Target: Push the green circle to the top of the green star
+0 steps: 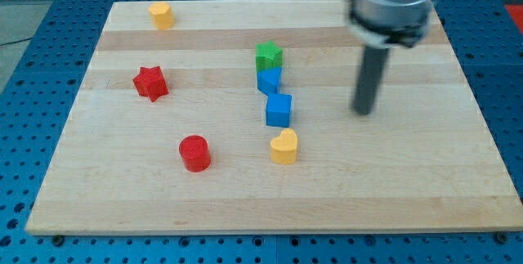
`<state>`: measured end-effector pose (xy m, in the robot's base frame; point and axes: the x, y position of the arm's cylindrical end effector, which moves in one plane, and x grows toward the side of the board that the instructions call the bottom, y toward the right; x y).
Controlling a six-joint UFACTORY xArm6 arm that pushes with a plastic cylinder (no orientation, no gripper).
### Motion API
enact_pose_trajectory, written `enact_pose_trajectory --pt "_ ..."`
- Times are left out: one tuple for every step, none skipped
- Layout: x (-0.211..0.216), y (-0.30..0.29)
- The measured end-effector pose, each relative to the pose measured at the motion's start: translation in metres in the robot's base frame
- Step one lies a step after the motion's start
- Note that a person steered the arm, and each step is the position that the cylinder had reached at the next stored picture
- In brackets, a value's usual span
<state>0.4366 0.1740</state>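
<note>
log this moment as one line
tip: right of blue cube, apart | green star: touching upper blue block | green circle: not visible

The board [270, 203] in front of me is pale wood with lengthwise grain, resting on a blue perforated base [24, 35]. Seven blocks lie directly on it. A yellow block [161, 15] sits near the view's top left. A red star [150, 82] lies at the view's left, a red cylinder [194, 153] below it. Near the centre, a green star [268, 55], a blue block [269, 80] and a blue cube [279, 109] form a touching column. A yellow heart [283, 146] lies just below.

My tip [362, 112] stands right of that column, well apart from it.
</note>
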Motion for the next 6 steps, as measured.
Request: enact_pose_trajectory --pt "-0.060 0.080" --pt "-0.158 0.123" --pt "-0.215 0.107" --pt "-0.189 0.015" --pt "-0.182 -0.047" --pt "-0.188 -0.072"
